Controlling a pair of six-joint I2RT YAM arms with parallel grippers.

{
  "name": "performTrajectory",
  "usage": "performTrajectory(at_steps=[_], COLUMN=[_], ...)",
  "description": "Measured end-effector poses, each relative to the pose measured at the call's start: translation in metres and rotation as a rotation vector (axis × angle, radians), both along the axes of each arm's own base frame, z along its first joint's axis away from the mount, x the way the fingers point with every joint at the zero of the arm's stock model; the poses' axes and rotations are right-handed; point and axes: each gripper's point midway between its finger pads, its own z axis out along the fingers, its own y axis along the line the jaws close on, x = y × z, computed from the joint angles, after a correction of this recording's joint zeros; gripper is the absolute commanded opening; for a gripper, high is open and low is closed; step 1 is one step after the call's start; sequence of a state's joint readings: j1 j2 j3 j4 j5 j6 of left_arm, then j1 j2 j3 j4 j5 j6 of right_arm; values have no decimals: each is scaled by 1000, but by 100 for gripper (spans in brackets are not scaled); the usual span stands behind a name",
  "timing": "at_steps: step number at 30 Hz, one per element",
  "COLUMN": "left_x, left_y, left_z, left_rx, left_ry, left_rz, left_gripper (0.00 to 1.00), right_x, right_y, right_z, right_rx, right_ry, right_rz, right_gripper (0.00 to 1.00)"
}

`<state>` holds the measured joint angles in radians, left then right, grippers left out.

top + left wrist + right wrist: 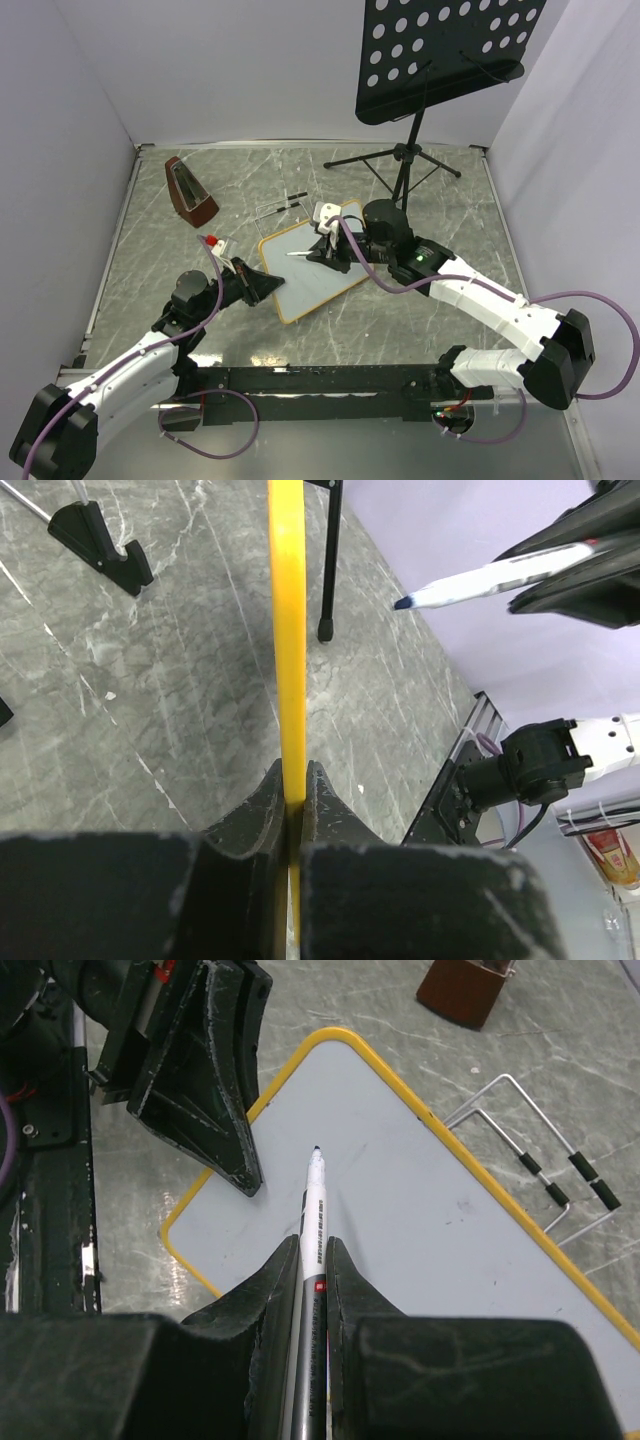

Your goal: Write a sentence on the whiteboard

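White surface blank: we judge writing not begun.
Left gripper [297, 780] clamps whiteboard [300, 285] rim at table [150, 240] centre; right gripper [312, 1250] pinches marker [315, 1205], tip seemingly just above. Next needs light, steady contact.

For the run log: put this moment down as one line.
left gripper: shut on whiteboard frame | right gripper: shut on marker | marker tip: over whiteboard | whiteboard surface: blank

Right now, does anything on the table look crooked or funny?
Yes. The whiteboard lies slanted to the edges of the table, with nothing written on it. A bent wire stand lies loose beside it.
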<state>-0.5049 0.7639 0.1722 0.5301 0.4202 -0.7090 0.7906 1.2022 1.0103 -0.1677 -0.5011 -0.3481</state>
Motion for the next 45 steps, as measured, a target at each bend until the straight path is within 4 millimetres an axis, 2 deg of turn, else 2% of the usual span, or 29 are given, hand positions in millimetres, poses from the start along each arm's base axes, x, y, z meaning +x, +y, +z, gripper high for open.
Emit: performTrajectory(at_steps=[14,25,45], left_x=[0,1,2], left_y=[0,-1,-2], left_z=[-2,-2,-6], left_rx=[-6,-6,6], left_ry=[11,7,9], left_rz=[0,-1,-3], left_gripper=[1,1,1], right_x=[4,7,5], right_y=[8,8,10], right_z=[5,-11,-15], right_rx=[43,24,27], right_ry=[4,18,31], right_rz=[-54,-83,-91], right_gripper=[0,0,0])
